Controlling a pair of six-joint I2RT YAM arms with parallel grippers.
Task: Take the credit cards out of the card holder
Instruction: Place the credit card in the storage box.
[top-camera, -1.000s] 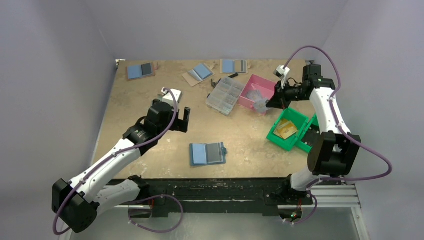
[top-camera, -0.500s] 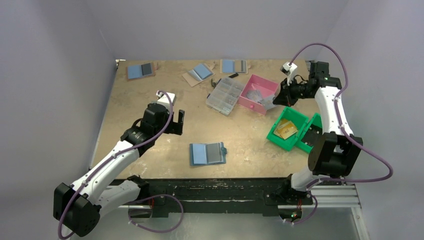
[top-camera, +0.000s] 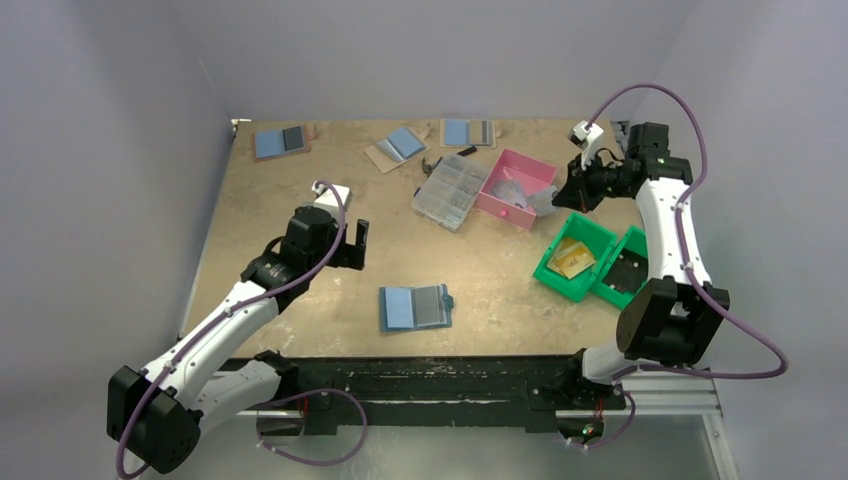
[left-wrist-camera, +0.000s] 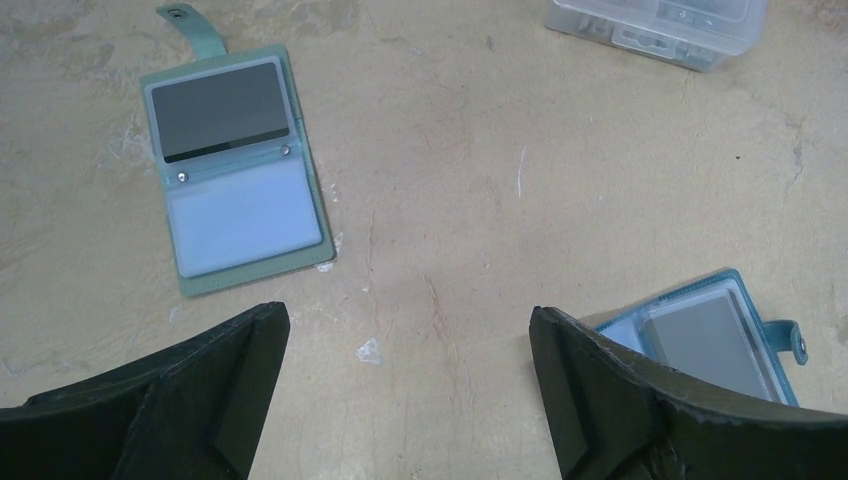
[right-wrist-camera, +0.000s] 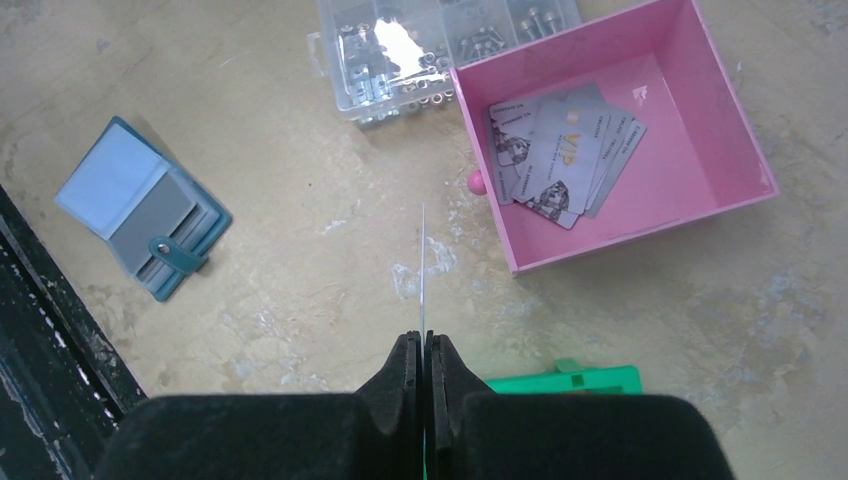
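The card holder (top-camera: 415, 307) lies open on the table near the front, blue half left, grey half right, teal tab on the right. It also shows in the right wrist view (right-wrist-camera: 145, 205) and, partly behind a finger, in the left wrist view (left-wrist-camera: 700, 335). My right gripper (top-camera: 562, 197) hangs beside the pink box (top-camera: 497, 205); its jaws (right-wrist-camera: 423, 338) are shut on a thin credit card (right-wrist-camera: 423, 270), seen edge-on. Several silver cards (right-wrist-camera: 565, 150) lie in the pink box (right-wrist-camera: 735, 120). My left gripper (top-camera: 350, 240) is open and empty, up and left of the holder (left-wrist-camera: 403, 315).
A clear parts organiser (top-camera: 450, 190) sits left of the pink box. An open green box (top-camera: 548, 268) with yellowish contents is below my right gripper. Three other holders lie along the far edge (top-camera: 280, 140) (top-camera: 400, 145) (top-camera: 468, 132); a fourth, with a dark panel, shows in the left wrist view (left-wrist-camera: 235, 165).
My right gripper has moved right and toward the far side, away from the pink box's right corner, still holding the card. My left gripper drew back slightly left, then stayed still.
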